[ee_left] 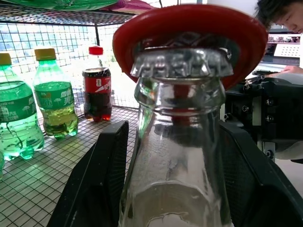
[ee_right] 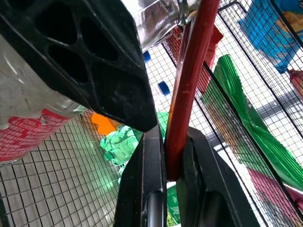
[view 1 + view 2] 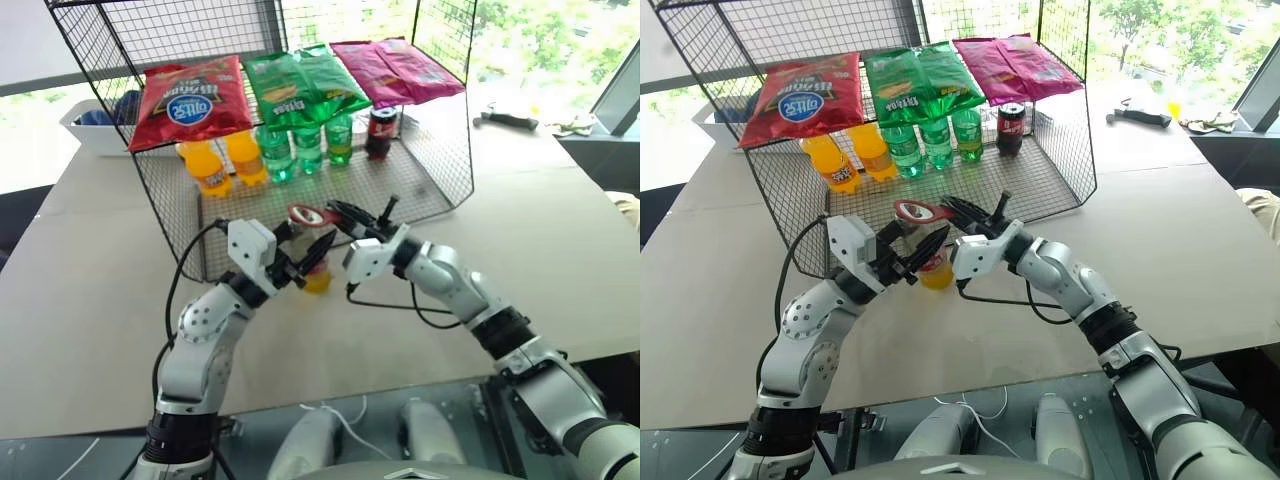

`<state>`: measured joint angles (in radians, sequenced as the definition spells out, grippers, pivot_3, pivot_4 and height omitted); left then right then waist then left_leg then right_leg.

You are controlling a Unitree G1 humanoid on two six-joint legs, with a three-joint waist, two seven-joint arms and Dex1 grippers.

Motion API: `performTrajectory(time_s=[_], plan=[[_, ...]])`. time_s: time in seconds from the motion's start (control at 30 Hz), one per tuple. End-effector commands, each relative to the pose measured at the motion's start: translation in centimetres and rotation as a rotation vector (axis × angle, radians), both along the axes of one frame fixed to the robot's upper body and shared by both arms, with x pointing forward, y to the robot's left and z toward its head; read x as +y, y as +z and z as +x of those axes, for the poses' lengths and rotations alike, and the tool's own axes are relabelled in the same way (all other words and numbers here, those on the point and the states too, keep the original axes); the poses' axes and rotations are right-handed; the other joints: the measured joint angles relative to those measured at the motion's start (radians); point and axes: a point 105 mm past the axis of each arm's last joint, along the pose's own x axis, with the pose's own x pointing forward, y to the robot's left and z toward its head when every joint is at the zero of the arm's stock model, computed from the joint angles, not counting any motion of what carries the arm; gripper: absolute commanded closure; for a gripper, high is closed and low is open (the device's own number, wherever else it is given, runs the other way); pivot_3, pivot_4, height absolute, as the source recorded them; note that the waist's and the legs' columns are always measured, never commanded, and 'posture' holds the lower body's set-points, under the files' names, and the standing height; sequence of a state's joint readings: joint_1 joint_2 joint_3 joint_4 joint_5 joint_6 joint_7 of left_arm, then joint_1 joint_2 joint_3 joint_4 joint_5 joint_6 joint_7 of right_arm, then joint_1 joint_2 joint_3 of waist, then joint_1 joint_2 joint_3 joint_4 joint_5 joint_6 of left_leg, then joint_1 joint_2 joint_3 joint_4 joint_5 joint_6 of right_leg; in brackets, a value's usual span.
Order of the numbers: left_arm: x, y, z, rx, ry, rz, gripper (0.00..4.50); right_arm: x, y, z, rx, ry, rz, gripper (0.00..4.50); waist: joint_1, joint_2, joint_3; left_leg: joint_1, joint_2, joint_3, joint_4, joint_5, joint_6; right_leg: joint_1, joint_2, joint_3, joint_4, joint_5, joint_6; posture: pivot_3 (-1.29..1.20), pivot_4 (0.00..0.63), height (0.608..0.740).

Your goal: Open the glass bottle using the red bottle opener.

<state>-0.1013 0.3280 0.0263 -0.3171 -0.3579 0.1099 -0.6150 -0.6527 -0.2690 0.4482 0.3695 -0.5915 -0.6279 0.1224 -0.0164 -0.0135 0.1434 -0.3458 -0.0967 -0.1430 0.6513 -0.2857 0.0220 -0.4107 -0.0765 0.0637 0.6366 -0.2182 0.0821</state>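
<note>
Left gripper point(image 3: 305, 262): clasps the glass bottle point(image 1: 177, 156) by its body, fingers on either side, just left of table centre.
Red bottle opener point(image 3: 306, 215): ring head sits over the bottle's crown cap point(image 1: 182, 61), at 12 o'clock of the bottle.
Right gripper point(image 2: 173, 156): clenched on the opener's slim handle, reaching in from 3 o'clock.
Progress: bottle is held and the opener is seated; cap still on. Levering it off remains, by my reading.
Writing: red chip bag point(image 3: 190, 100) on the wire rack point(image 3: 440, 150) shows upside-down lettering I cannot read with confidence; the green Sprite-style bottles point(image 1: 54, 97) bear unreadable labels.
</note>
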Motion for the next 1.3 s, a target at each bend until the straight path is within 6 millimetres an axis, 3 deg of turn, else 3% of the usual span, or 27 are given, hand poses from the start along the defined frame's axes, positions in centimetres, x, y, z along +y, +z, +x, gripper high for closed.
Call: performTrajectory(time_s=[0.03,0.47,0.93,1.13,1.3], plan=[[-0.4,-0.6,0.2,0.022,-0.007,0.016,2.35,1.8,-1.9,-1.8,-0.006,0.105,-0.138,4.50,0.000,0.000,0.000,0.000,0.000,0.000,0.000,0.000,0.000,0.000,0.000,0.000,0.000,0.000,0.000,0.00,0.150,0.740],[-0.6,-0.8,0.3,0.034,-0.019,0.016,2.35,0.3,3.9,-0.9,-0.248,0.130,-0.230,4.50,0.004,0.001,0.002,-0.002,0.000,-0.001,-0.002,0.000,0.000,0.000,0.000,-0.001,-0.004,0.000,0.000,0.00,0.150,0.740],[-0.6,-1.0,0.2,0.042,-0.021,0.014,2.35,-0.6,9.3,-0.2,-0.409,0.075,-0.153,4.50,0.003,0.001,0.002,-0.003,0.001,-0.001,-0.004,0.000,0.000,-0.001,0.000,-0.002,-0.008,0.000,0.000,0.00,0.150,0.740],[-0.5,-0.9,0.2,0.046,-0.027,0.005,2.35,-1.4,10.6,0.5,-0.393,0.020,-0.073,4.50,0.003,0.001,0.002,-0.003,0.001,-0.001,-0.005,0.000,0.000,-0.001,0.001,-0.002,-0.009,0.000,0.000,0.00,0.150,0.740],[-0.4,-0.8,0.1,0.049,-0.032,-0.009,2.35,-2.1,10.0,1.2,-0.246,-0.006,0.036,4.50,0.003,0.001,0.002,-0.003,0.002,-0.001,-0.006,0.000,0.000,-0.001,0.001,-0.002,-0.009,0.000,0.000,0.00,0.150,0.740]])
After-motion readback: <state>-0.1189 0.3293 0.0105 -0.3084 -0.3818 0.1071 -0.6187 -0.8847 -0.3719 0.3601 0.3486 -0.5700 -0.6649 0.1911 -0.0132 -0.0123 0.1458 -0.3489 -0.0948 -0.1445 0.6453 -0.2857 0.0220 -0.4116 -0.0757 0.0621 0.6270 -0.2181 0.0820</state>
